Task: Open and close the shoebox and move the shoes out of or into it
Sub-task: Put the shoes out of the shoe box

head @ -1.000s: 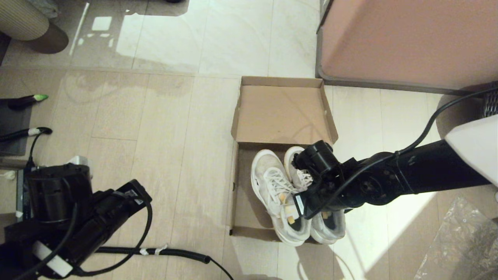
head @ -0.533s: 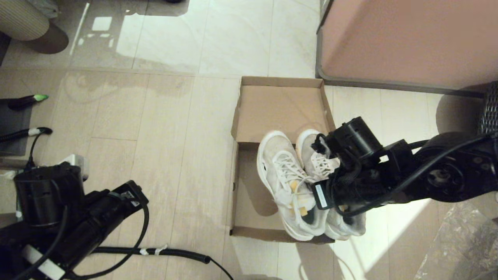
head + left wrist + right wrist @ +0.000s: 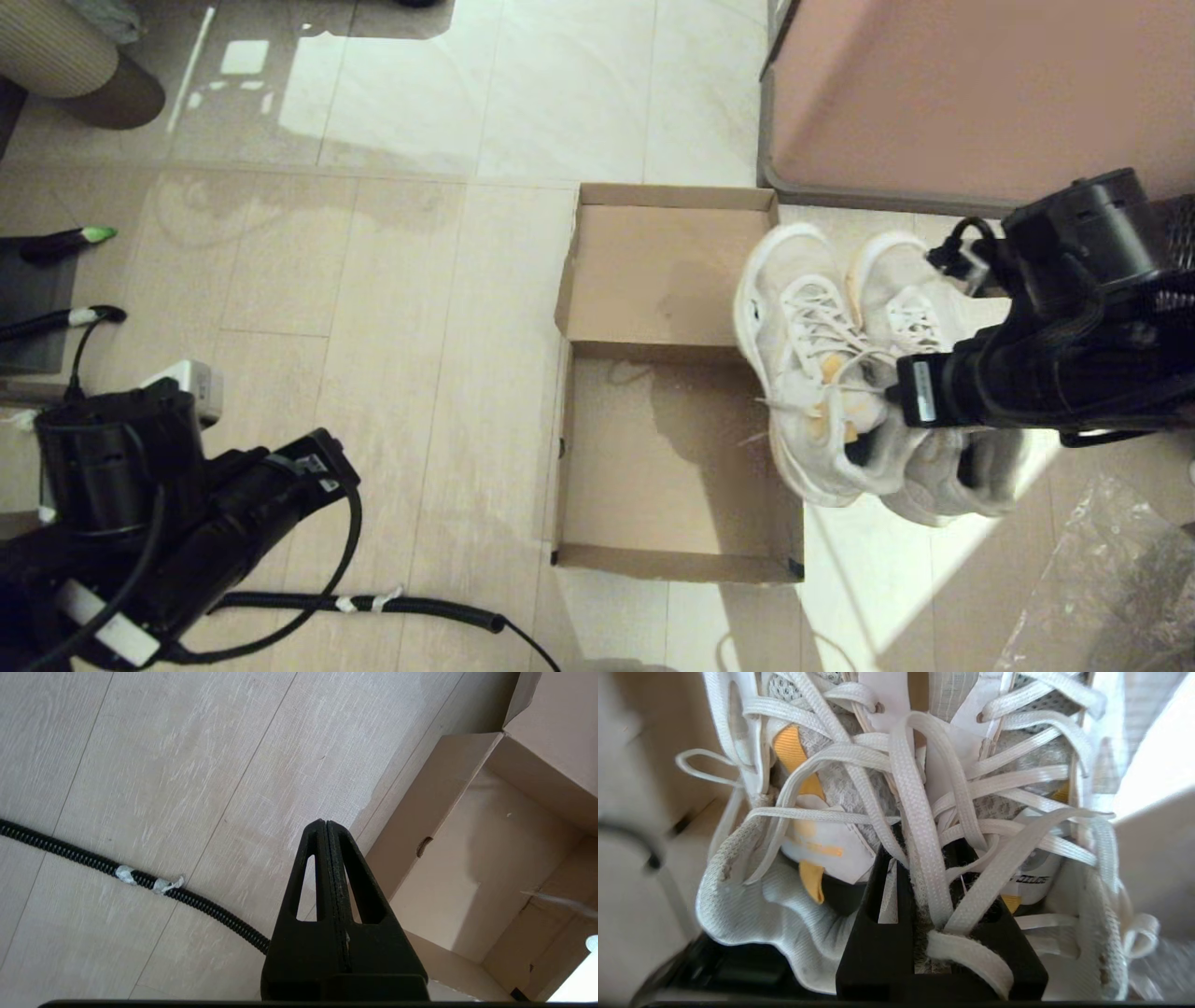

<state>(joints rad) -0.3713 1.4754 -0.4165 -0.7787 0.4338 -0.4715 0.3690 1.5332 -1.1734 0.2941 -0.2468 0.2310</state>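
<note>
The brown cardboard shoebox (image 3: 653, 457) lies open on the floor with its lid (image 3: 672, 271) flipped flat toward the far side, and its tray is empty. The pair of white shoes (image 3: 812, 373) hangs in the air over the box's right wall and the floor beside it. My right gripper (image 3: 920, 858) is shut on the shoes (image 3: 822, 793), pinching their inner collars and some laces between its fingers. My left arm (image 3: 187, 523) sits parked at the lower left. Its gripper (image 3: 325, 828) is shut on nothing, near the box's left wall (image 3: 420, 826).
A large pinkish-brown cabinet (image 3: 971, 93) stands at the back right, close behind the lifted shoes. A black corrugated cable (image 3: 420, 607) runs across the floor left of the box. Crinkled clear plastic (image 3: 1102, 579) lies at the lower right. Cables and a plug (image 3: 84, 317) sit at the far left.
My right gripper has lifted the pair of shoes out of the box and carried them up and to the right. The tray is now empty. The left arm has barely moved.
</note>
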